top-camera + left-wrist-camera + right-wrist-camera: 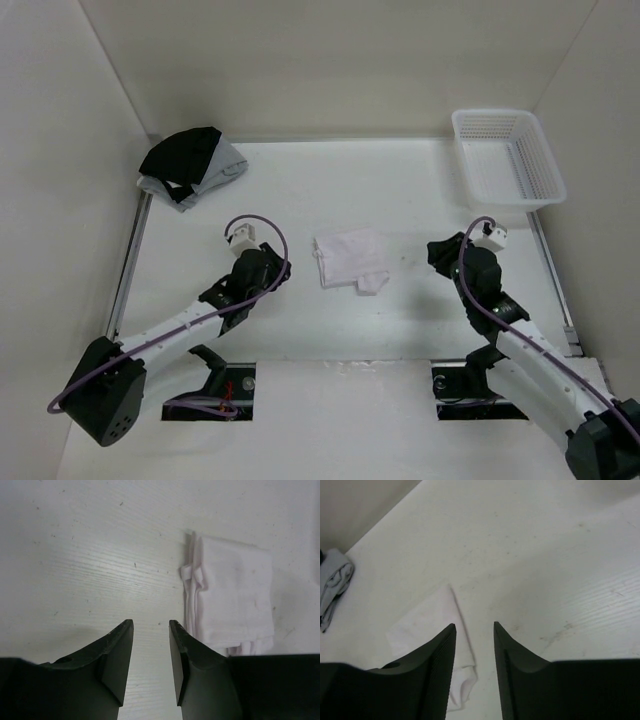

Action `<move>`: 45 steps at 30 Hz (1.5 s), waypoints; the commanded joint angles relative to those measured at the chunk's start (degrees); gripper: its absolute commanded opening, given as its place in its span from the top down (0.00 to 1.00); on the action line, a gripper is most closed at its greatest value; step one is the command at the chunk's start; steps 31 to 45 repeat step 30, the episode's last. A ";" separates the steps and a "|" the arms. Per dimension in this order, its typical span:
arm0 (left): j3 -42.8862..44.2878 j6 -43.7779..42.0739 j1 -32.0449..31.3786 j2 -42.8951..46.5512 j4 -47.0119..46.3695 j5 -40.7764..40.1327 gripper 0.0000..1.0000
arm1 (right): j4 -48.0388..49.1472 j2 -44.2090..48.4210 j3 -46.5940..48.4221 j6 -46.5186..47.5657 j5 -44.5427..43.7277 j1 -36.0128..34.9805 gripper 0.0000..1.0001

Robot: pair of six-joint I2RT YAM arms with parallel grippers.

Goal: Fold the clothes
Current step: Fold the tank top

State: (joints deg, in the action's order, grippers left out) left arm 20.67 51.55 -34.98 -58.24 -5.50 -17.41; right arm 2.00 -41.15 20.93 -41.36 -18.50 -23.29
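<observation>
The clothes, a white T-shirt (pixel 350 258), lie folded into a small rectangle in the middle of the table, with a loose flap at the near right corner. My left gripper (pixel 283 268) hovers just left of the shirt. In the left wrist view the gripper (pixel 151 625) is open over bare table, with the shirt (pixel 235 600) to the right of its fingers. My right gripper (pixel 437 252) is a short way right of the shirt. The right wrist view shows this gripper (pixel 474 626) open and empty, the shirt's edge (pixel 427 620) behind its left finger.
A black and grey garment bundle (pixel 190 165) lies in the far left corner and also shows in the right wrist view (pixel 332 585). A white plastic basket (pixel 508 160) stands at the far right. White walls enclose the table on three sides.
</observation>
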 commanded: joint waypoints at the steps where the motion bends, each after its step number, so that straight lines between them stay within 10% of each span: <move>1: 2.63 -1.71 0.92 -0.91 -2.07 -0.35 0.66 | 9.59 -0.07 -2.11 -1.44 4.08 4.16 0.55; 45: 6.23 -5.76 1.72 -8.29 -1.88 -0.17 0.75 | 21.73 -7.73 -6.51 -0.03 5.14 5.50 0.50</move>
